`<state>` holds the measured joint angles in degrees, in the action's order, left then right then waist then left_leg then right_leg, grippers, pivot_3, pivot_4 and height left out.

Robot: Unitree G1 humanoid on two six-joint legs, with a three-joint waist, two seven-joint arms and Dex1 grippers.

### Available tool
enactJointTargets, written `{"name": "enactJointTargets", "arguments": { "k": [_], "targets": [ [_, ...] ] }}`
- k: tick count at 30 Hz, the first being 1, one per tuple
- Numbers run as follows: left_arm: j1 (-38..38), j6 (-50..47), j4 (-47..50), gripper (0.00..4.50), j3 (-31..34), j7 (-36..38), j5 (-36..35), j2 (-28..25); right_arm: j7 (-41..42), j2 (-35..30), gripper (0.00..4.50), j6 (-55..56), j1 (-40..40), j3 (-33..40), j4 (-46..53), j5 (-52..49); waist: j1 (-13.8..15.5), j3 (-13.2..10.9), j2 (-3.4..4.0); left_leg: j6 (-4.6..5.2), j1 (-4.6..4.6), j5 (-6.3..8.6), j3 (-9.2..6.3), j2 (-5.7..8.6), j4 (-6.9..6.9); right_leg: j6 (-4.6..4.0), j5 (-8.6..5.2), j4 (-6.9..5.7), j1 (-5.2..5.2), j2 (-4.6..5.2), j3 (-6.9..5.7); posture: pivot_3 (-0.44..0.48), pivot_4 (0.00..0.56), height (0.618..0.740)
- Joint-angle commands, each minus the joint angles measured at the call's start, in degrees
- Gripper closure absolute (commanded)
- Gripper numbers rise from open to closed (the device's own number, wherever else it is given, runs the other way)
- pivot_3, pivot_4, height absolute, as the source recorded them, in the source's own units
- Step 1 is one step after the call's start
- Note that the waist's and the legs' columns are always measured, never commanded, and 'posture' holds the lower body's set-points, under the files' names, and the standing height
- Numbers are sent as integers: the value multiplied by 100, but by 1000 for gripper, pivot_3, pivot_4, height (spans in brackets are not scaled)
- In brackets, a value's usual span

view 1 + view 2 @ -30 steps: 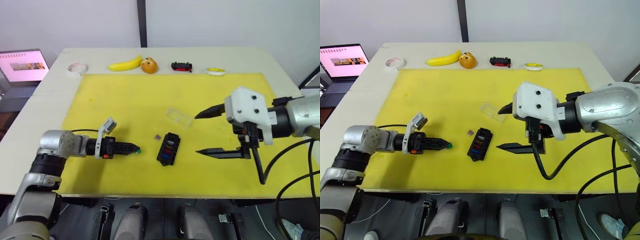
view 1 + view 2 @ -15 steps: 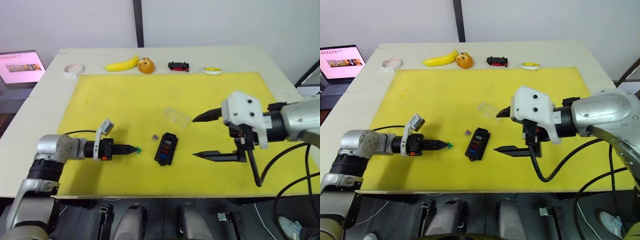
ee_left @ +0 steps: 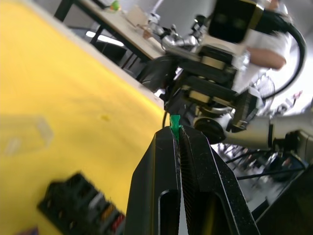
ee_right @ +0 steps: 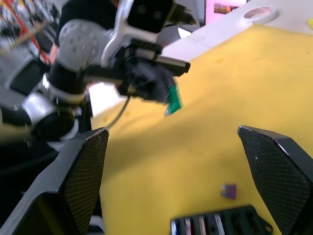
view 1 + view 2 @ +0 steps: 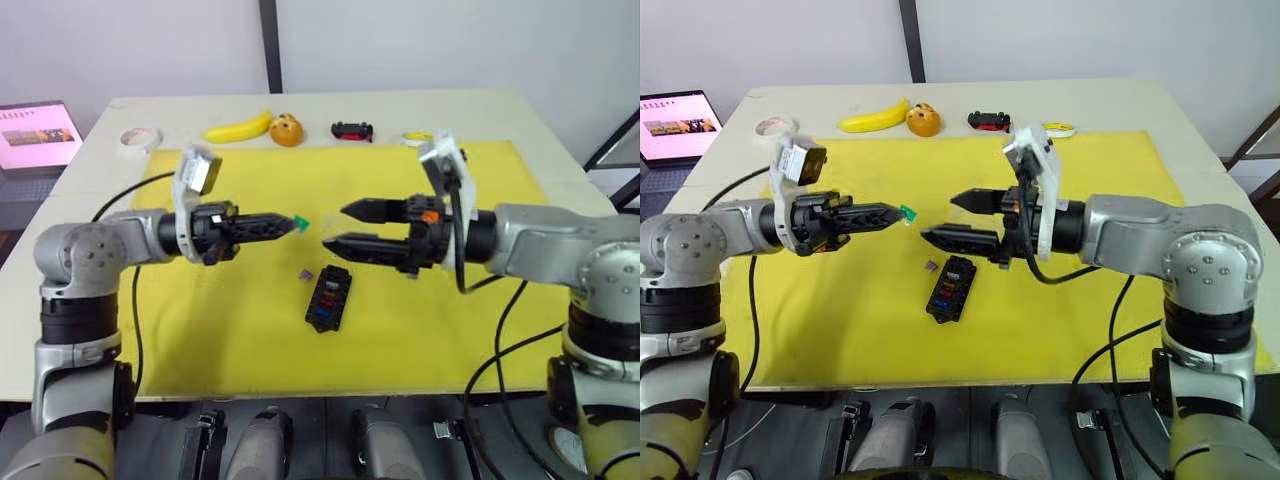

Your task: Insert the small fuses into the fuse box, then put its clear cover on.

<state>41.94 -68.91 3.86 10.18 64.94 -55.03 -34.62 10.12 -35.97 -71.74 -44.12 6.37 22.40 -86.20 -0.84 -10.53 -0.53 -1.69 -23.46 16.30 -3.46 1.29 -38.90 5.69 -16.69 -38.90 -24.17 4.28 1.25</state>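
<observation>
Two grippers face each other above the yellow mat (image 5: 480,330), tip to tip. My left gripper (image 5: 290,222) pinches a green fuse (image 5: 300,222) at its very tip, and my right gripper (image 5: 340,227) stands open just beside it, jaws apart. The fuse box (image 5: 328,298) lies on the mat below and between both tips, long axis toward the mat's near edge, with a purple fuse (image 5: 307,274) touching nothing beside its far left corner. I judge the right gripper is nearer.
</observation>
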Motion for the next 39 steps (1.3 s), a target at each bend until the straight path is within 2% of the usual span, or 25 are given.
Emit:
{"name": "enactJointTargets", "arguments": {
  "k": [1,7,8,9,11,21,39],
  "targets": [
    [151,351,189,4404,-92,106,-52,26,-672,146,0,246,-187,-125,-183,-665,-8,0,0,0,0,0,1,0,0,0,0,0,0,-3,1,0,150,740],
    [198,559,173,4404,-189,64,-79,78,-1216,177,0,627,-203,-311,-284,-1385,-17,0,0,2,0,1,2,-2,0,0,0,0,0,-18,2,0,150,740],
    [198,583,168,4500,-200,58,-82,75,-1269,152,616,672,-203,-341,-282,-1471,-18,0,0,2,0,1,2,-3,0,0,0,0,0,-20,2,0,150,740],
    [199,604,162,4500,-207,55,-85,74,-1323,131,820,711,-198,-371,-278,-1543,-19,0,0,2,0,1,2,-4,0,0,0,0,-1,-21,2,0,150,740],
    [204,639,148,4500,-208,39,-87,79,-1447,87,1732,794,-170,-428,-272,-1692,-19,0,0,3,0,2,2,-6,0,0,0,0,-1,-23,2,0,150,740],
    [242,766,67,4500,-146,-48,-102,62,-1676,-85,1732,1197,59,-557,-240,-2189,-15,0,0,4,0,2,2,-6,0,0,0,1,0,-25,2,0,150,740],
    [218,879,-15,4500,-187,-44,-105,37,-1664,-240,1732,1482,198,-675,-107,-2311,-14,-1,0,5,0,3,-1,-19,0,0,0,2,-1,-44,10,0,150,740]
  ]
}}
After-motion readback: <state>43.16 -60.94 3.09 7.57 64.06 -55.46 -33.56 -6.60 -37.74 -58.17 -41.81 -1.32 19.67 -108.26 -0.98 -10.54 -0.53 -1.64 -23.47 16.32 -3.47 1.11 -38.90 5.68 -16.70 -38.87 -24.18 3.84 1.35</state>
